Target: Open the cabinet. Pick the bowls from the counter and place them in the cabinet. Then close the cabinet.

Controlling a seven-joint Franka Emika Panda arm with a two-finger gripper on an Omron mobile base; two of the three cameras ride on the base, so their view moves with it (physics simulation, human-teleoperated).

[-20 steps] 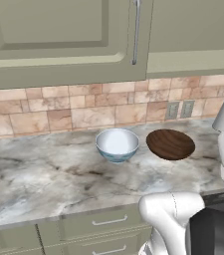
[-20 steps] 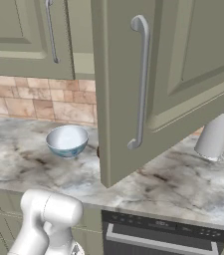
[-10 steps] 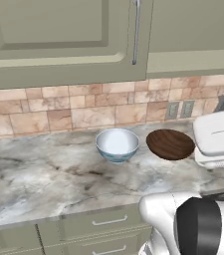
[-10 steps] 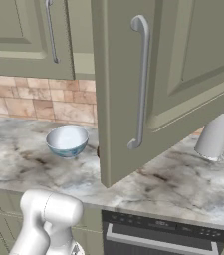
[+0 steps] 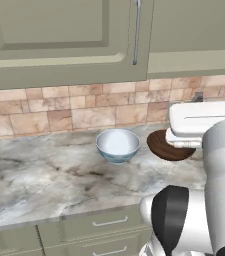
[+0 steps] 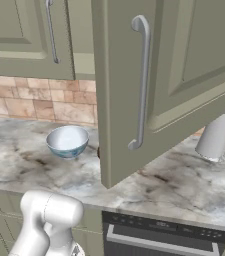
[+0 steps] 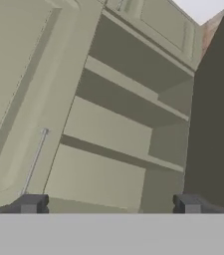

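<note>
The cabinet door hangs open over the counter, its silver bar handle toward me. In the hand view my gripper is open and empty, and it faces the cabinet's bare olive shelves, with the open door at the right and the shut door and its handle at the left. The white bowl stands upright on the counter near the backsplash. To its right lies the dark brown bowl, partly covered by my arm; behind the door's edge a dark sliver of the brown bowl shows.
A second upper cabinet with its handle stays shut on the left. A pale grey container stands on the counter at the right. Drawers and an oven front lie under the counter edge.
In the left base view my arm has swung in from the right edge and now covers the right part of the brown bowl. Bowls and door have not moved.
</note>
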